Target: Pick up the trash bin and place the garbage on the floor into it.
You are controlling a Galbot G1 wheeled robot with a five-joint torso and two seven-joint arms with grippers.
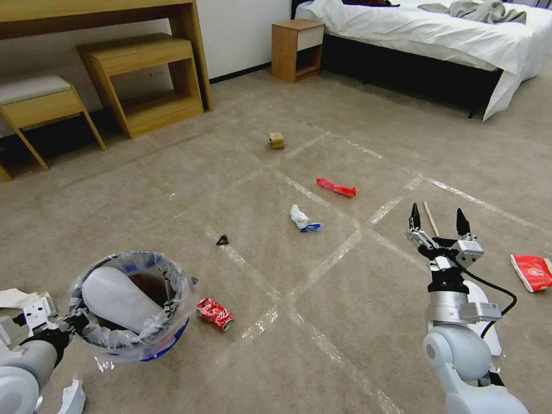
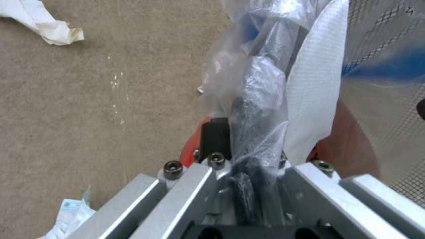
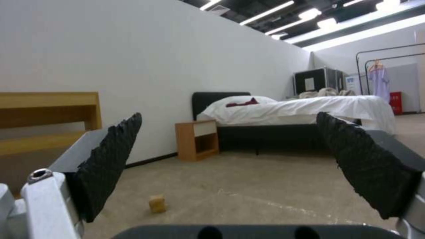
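From the head camera, the left gripper [image 1: 63, 323] is clamping the near rim of the trash bin [image 1: 131, 305], holding it low at the robot's left over the floor [image 1: 356, 322]. A white slipper [image 1: 118, 299] is lying inside the bin against its crinkled liner. A crushed red can [image 1: 215, 314] is lying just beside the bin on its right. Farther out, a black scrap [image 1: 222, 240], a crumpled white paper [image 1: 301, 219], a red wrapper [image 1: 336, 187] and a small tan box [image 1: 276, 140] are sitting well apart on the taped carpet. The right gripper [image 1: 438, 221] is hovering on the right with its fingers spread wide and nothing between them; a thin stick [image 1: 431, 218] is lying on the carpet beyond it, and a red packet [image 1: 532, 271] is resting near the right edge. A wooden desk [image 1: 144, 75], a nightstand [image 1: 296, 49] and a bed [image 1: 431, 34] are standing at the back.

In the left wrist view, the left gripper [image 2: 248, 166] is pinching the bin's [image 2: 341, 146] wall and plastic liner [image 2: 257, 83], with the slipper [image 2: 316, 83] showing just inside. A crumpled white paper [image 2: 44, 23] is lying on the carpet [image 2: 88, 99] nearby.

In the right wrist view, the right gripper [image 3: 230, 162] is gaping open, its black padded fingers [image 3: 111, 159] set far apart, and the tan box [image 3: 157, 203] is sitting on the floor [image 3: 265, 186] ahead, before the nightstand [image 3: 197, 139] and bed [image 3: 301, 113].
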